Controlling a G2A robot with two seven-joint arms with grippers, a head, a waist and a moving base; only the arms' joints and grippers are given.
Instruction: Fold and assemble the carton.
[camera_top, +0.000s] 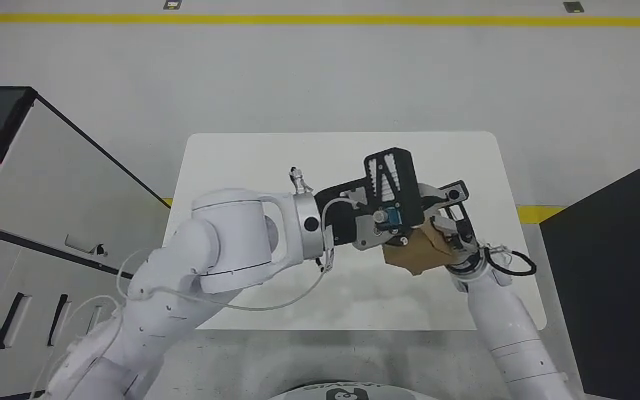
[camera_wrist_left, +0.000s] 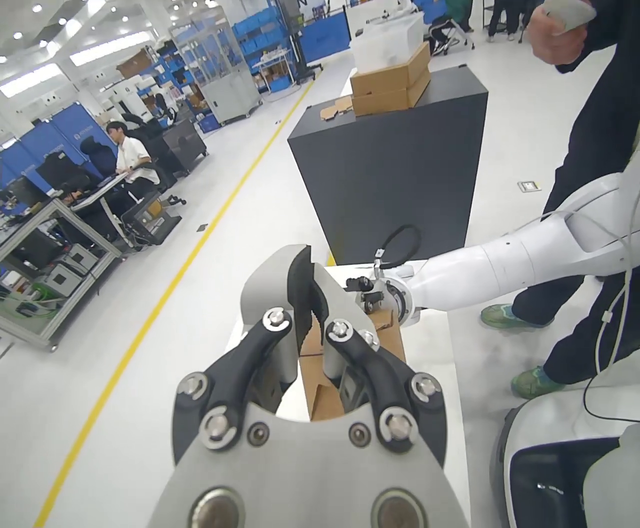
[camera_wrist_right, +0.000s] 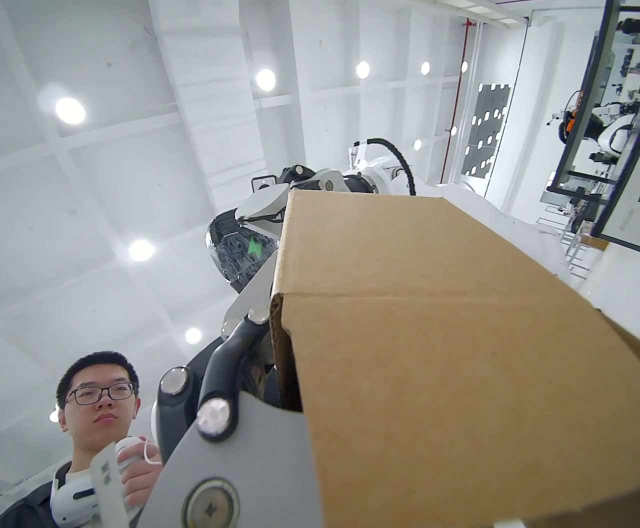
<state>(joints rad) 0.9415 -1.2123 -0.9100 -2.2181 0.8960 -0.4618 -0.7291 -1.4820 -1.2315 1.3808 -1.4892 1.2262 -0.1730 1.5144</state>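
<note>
Step in hand: forming the carton (camera_top: 415, 252), which sits between both arms at the counter's (camera_top: 240, 165) right side. The left gripper (camera_wrist_left: 309, 287) is shut and empty at the carton, and the right gripper (camera_top: 455, 232) grasps the opposite wall. Next move, by judgement: fold a flap inward while the right gripper braces the carton.

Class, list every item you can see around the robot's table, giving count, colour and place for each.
carton: one, brown, over the table, between the grippers
table: one, white, under both arms
cabinet: one, black, beside the table
boxes: two, brown, stacked on the cabinet
floor line: one, yellow, beyond the table
left gripper: one, silver and black, fingers shut, empty, at the carton
right gripper: one, silver and black, at the carton, opposite the left gripper
</note>
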